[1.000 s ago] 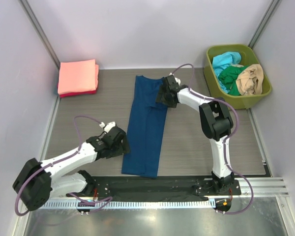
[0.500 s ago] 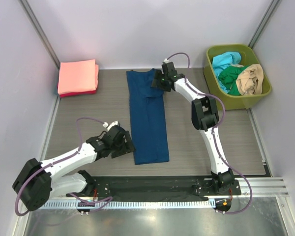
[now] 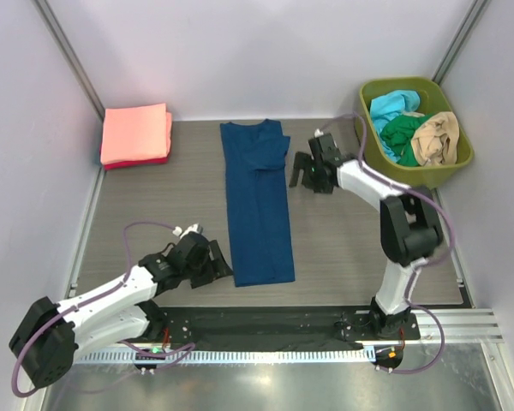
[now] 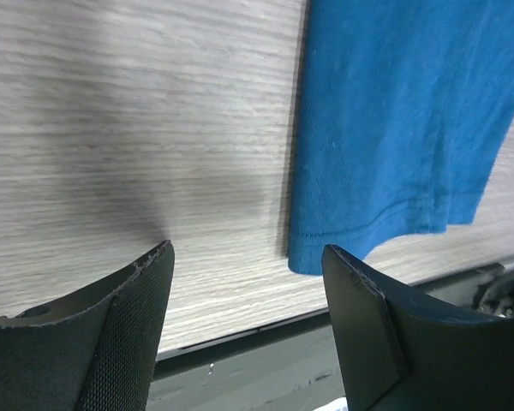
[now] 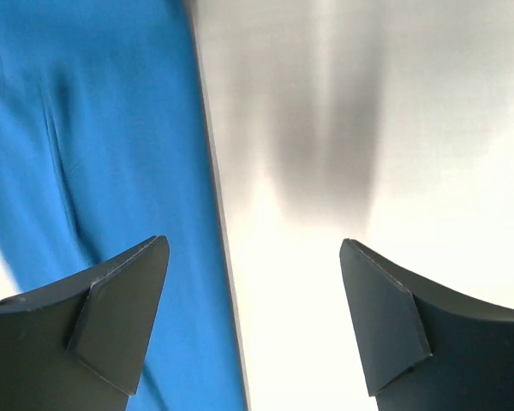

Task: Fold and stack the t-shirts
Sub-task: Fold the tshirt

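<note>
Grey wood-grain table [image 3: 154, 214] is enclosed by pale walls on three sides, and the navy t-shirt [image 3: 255, 205] is laid flat down its middle as a long folded strip. The left gripper [image 3: 220, 266] is held just beside the strip's near left corner, jaws parted and empty. The right gripper [image 3: 302, 174] is held just right of the collar end, likewise spread and empty. Bare table is left on either side of the strip. A folded pink-and-red stack [image 3: 135, 135] is set at the far left corner, and loose tees [image 3: 411, 128] are heaped in a green bin [image 3: 366, 137] at the far right.
</note>
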Motion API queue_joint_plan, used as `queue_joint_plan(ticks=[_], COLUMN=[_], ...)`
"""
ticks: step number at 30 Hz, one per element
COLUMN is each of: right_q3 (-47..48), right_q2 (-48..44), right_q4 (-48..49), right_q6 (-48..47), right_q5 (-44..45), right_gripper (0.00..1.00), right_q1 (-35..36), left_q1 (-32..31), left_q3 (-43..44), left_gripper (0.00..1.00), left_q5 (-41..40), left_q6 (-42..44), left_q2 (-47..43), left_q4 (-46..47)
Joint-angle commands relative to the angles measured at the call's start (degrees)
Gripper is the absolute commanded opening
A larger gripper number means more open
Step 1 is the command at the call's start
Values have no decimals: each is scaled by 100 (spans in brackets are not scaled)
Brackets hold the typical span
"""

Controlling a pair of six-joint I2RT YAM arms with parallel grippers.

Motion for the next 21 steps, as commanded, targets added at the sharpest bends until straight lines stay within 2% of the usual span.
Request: queue_joint_plan(ticks=[1,6,9,14,21], right_q3=[-1543,-3590,-4418,-5141,-5975], right_q2=[-1264,-2625,-3110,-3963,-4378], right_q4=[384,946,1141,1220,1605], right_q6=[299,1000,1353,1881,2504], right_q5=[-362,-749,-768,-759,-759], right_gripper=[87,87,86,83,77], right_q1=[222,968,1251,1777,2455], left_q1=[-56,-135,-232,-434,-584], left_q3=[-199,-419,-490,-630,-780], left_gripper=[71,70,70,70,70], left_q5=[260,330,295,154,-2], left_q6=[-211,-325,-396,-580,-616], left_q2=[-247,-230,-212,-352,-116], left_q4=[421,887,975,1142,1476])
